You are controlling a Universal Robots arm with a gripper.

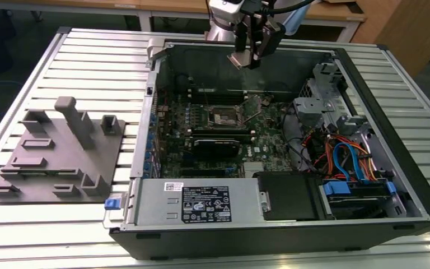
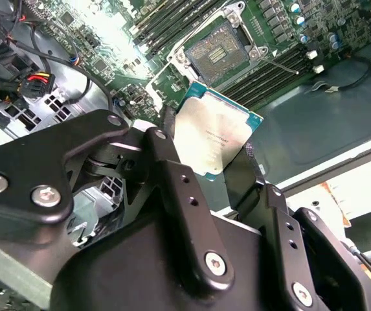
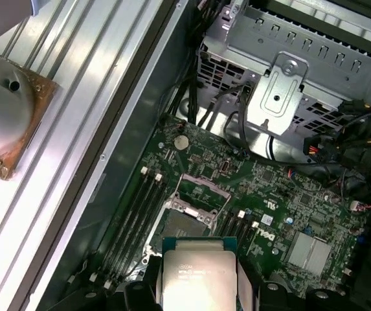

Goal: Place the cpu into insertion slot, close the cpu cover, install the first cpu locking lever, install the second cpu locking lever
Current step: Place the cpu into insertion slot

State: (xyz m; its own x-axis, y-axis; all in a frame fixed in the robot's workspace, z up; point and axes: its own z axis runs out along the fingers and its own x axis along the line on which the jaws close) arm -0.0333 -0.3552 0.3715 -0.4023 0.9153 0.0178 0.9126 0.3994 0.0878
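Tool (image 1: 248,58) clenched on the cpu (image 2: 216,133), which hangs in the air above the far side of the open case (image 1: 275,244). The slot (image 2: 223,50) sits apart below it on the green board (image 3: 282,194), dark centre showing.

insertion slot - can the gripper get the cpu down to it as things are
Probably yes: the gripper holds the cpu above the open case, and the insertion slot lies bare below it, no cable or part seen crossing between.
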